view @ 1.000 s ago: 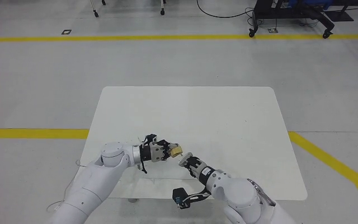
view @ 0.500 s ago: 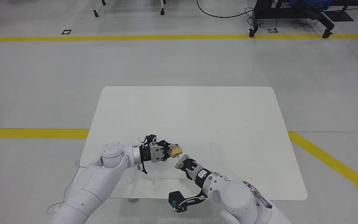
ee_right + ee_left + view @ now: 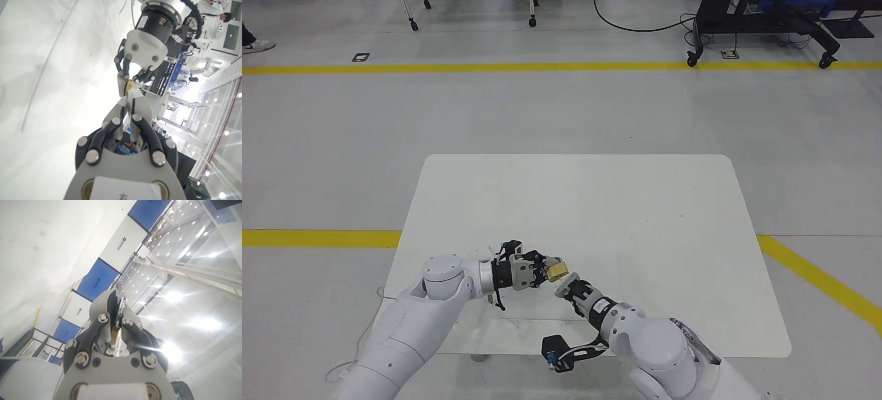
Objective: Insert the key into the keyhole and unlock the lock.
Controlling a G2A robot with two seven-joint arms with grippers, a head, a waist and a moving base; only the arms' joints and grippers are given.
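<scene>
Top view: both arms bend inward over the worktop's [image 3: 642, 215] near edge. Left gripper [image 3: 546, 270] is clamped on the brass lock [image 3: 558, 269]; right gripper [image 3: 568, 287] sits just beside it.
Left wrist view: fingers pinch the lock.
Right wrist view: right gripper is closed on the key [image 3: 129, 113], tips at the lock.

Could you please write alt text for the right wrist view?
The right gripper, shut on a thin key, sits tip to tip with the left gripper, which holds a brass lock. A white table lies behind them.
</scene>
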